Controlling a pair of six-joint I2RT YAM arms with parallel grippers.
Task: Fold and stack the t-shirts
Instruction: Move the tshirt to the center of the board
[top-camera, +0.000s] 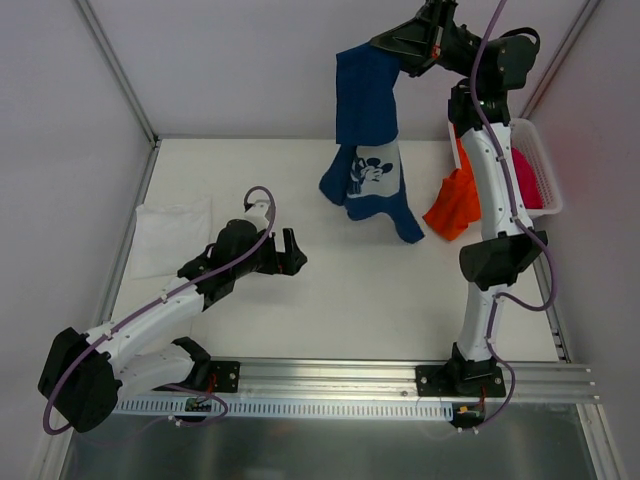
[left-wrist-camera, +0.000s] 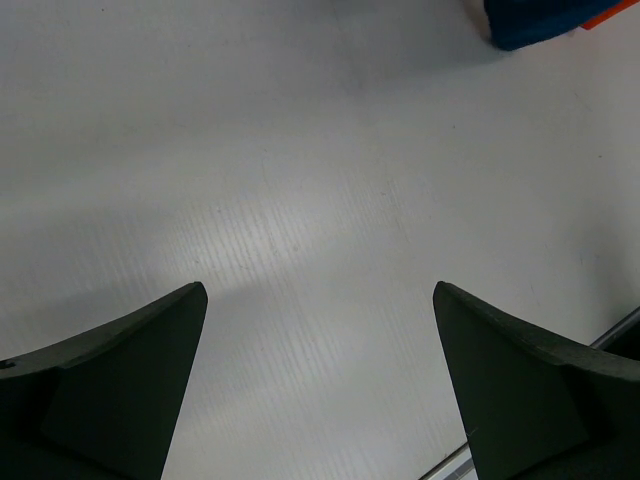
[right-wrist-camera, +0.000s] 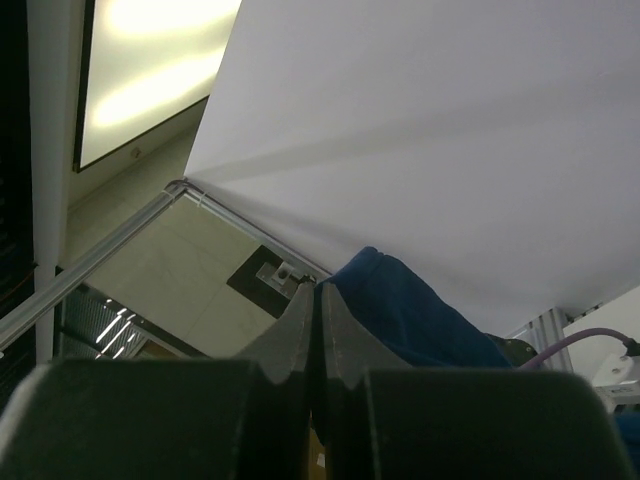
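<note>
Navy tee (top-camera: 368, 110): lift step, we hold it hoisted beside basket (top-camera: 543, 160), right gripper (top-camera: 398, 47) clenched on cloth; left gripper (top-camera: 296, 252) gapes empty. Next, we reckon: lower & spread flat.

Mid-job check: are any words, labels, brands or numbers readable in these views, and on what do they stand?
No readable text in any view.
On the navy t-shirt, held up by the right gripper: the pale chest print shows a dark cartoon figure, no letters legible.
On the right arm's base: any markings are too small to read.
</note>
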